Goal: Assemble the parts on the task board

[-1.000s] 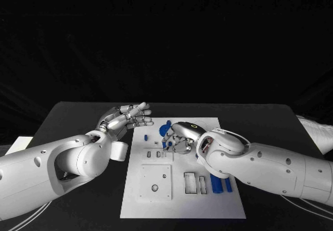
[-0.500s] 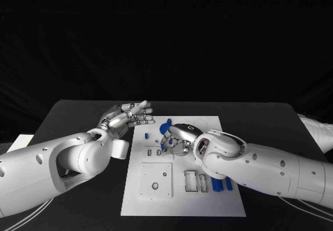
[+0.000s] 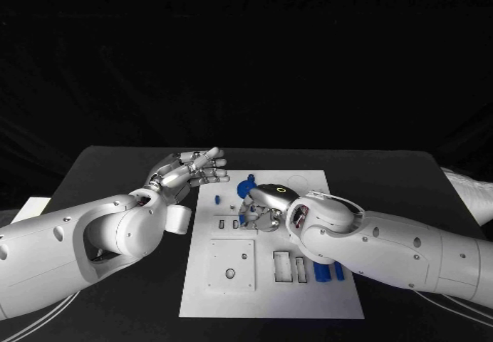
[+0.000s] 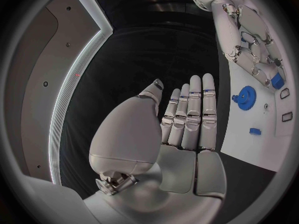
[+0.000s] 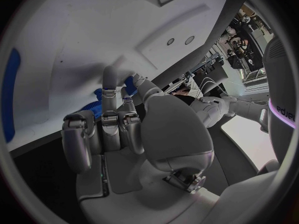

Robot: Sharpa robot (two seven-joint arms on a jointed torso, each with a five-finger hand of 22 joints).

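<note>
The black worktop (image 3: 123, 171) carried the white task board (image 3: 269, 285) at its middle. The left hand (image 3: 190, 174) hovered beside the board's far left corner, fingers straight and together, palm flat, holding nothing. The right hand (image 3: 262, 206) was lowered over the board's upper middle, pinching a small blue part (image 4: 276, 80) in its fingertips. A blue gear (image 4: 244, 95) lay just beyond it, and blue pegs (image 3: 327, 273) lay by the board's right edge.

legible text: one partial dark wordmark on the white arm casing (image 5: 285, 109), right wrist view; letters too cut off to read.
</note>
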